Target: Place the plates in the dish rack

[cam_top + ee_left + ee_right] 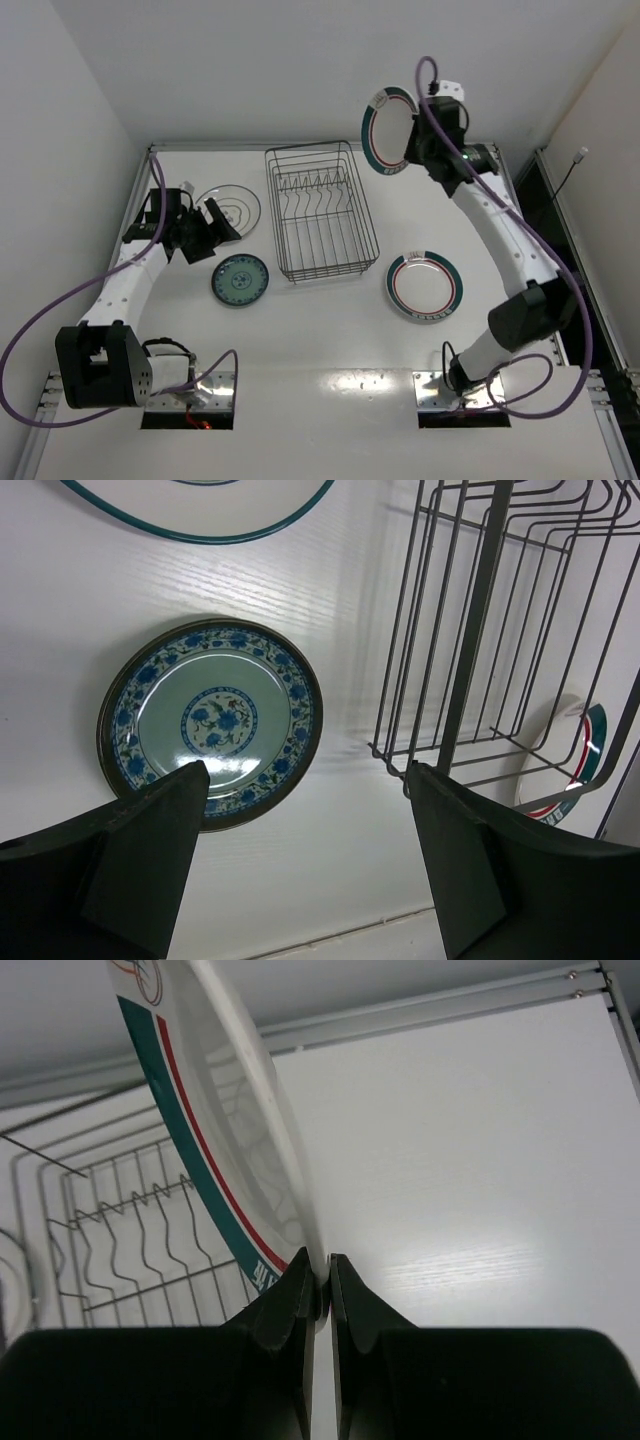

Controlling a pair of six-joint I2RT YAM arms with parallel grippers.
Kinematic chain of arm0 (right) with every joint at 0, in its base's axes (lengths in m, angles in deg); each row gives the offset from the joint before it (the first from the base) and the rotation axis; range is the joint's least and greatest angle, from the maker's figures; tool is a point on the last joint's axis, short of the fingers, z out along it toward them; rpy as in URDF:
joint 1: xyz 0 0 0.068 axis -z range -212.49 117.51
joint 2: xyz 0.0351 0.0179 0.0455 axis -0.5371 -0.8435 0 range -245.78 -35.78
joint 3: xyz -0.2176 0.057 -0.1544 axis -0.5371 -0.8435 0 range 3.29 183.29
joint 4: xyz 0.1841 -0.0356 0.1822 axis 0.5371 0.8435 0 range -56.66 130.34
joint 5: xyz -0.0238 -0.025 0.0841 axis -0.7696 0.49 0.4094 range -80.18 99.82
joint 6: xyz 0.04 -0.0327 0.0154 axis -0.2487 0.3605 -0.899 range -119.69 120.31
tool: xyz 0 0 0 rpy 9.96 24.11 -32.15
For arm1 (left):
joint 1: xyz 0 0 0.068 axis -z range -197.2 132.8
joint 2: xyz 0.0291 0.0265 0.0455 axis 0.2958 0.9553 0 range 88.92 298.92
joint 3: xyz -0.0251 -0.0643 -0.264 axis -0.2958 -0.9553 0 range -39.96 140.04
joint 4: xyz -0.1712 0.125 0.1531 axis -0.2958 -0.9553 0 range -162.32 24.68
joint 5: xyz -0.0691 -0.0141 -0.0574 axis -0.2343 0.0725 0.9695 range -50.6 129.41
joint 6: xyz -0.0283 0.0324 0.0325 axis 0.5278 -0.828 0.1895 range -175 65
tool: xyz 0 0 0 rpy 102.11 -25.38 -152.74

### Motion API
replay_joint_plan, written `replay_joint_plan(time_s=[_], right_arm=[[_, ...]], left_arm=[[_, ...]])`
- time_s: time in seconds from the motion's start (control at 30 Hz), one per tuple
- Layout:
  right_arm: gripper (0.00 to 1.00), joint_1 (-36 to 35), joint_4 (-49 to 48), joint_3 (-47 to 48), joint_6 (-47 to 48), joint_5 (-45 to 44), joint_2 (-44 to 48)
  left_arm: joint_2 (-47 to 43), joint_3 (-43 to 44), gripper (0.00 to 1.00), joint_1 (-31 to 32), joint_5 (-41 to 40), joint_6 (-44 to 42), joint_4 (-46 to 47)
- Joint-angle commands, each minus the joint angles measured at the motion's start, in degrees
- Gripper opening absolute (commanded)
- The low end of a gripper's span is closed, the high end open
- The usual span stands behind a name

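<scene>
The dark wire dish rack [320, 211] stands at the table's middle back with no plate in it; it also shows in the left wrist view [480, 630] and the right wrist view [130, 1230]. My right gripper [418, 140] is shut on the rim of a white plate with green rim and red ring [388, 128], held upright in the air to the right of the rack [215, 1140]. A second such plate [425, 286] lies flat at the right. My left gripper [205, 232] is open and empty between the line-patterned plate [229, 208] and the teal plate [240, 280], which lies ahead of its fingers [212, 720].
The table's back edge and wall run behind the rack [300, 146]. A table seam [340, 935] lies toward the front, beyond the teal plate. Purple cables [40, 330] loop beside both arms.
</scene>
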Motion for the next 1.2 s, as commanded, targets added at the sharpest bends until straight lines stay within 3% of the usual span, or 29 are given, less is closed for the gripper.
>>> replay_joint_plan(time_s=[0.0, 0.4, 0.87, 1.17], right_arm=[[0.0, -5.65, 0.93, 5.57, 1.29, -16.58, -5.56], [0.0, -14.62, 6.38, 18.78, 1.29, -27.67, -22.62], [0.0, -15.15, 7.44, 21.67, -0.37, -25.4, -30.45], [0.06, -16.37, 18.07, 30.29, -5.21, -23.45, -37.75]], left_arm=[[-0.65, 2.21, 0.78, 0.3, -0.11, -0.88, -0.23], [-0.65, 2.74, 0.78, 0.3, -0.11, -1.94, -2.08], [-0.65, 3.26, 0.78, 0.3, -0.11, -2.46, -3.13], [-0.65, 3.79, 0.78, 0.3, -0.11, -2.99, -4.79]])
